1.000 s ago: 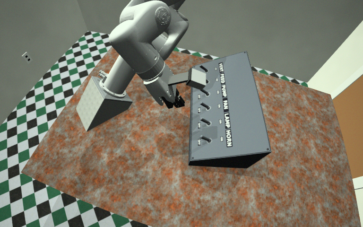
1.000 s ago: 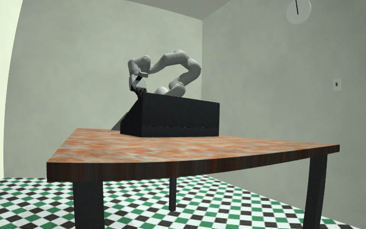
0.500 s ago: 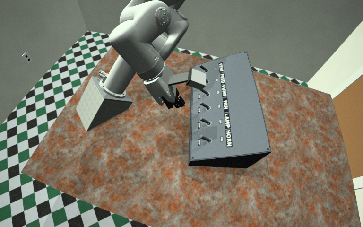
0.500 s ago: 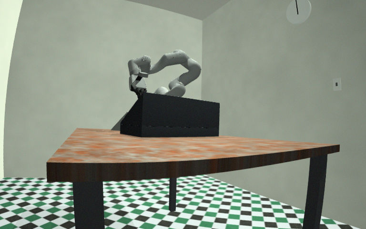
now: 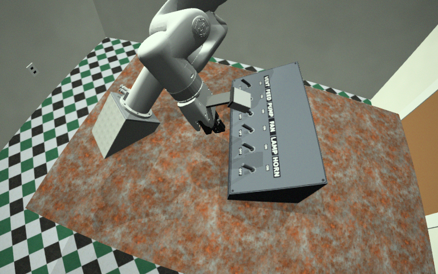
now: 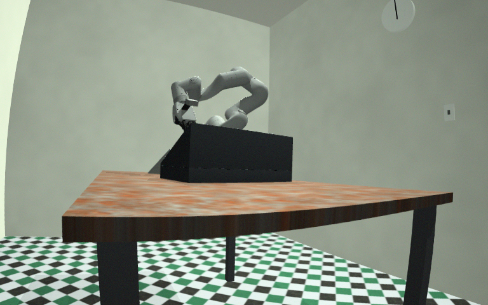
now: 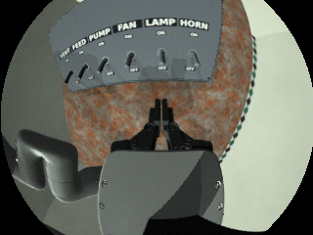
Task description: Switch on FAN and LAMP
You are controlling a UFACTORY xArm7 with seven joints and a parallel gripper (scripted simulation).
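A grey sloped console (image 5: 274,129) stands on the rust-patterned table, with a row of toggle switches labelled VENT, FEED, PUMP, FAN, LAMP, HORN. The FAN toggle (image 5: 247,128) and the LAMP toggle (image 5: 248,146) both lean toward their OFF marks, as do the other toggles I can see. In the wrist view the FAN toggle (image 7: 131,61) and LAMP toggle (image 7: 160,59) lie ahead of the fingers. My gripper (image 5: 215,127) is shut and empty. It hangs above the table just left of the console's low edge, near the PUMP and FAN rows, apart from the console. My fingertips point at the LAMP row.
The arm's base block (image 5: 121,124) stands on the table left of the console. In the exterior view the console's dark back (image 6: 230,154) hides the switches and my gripper (image 6: 182,123) shows just over its top left corner. The wrist camera box (image 5: 240,100) hides the FEED toggle.
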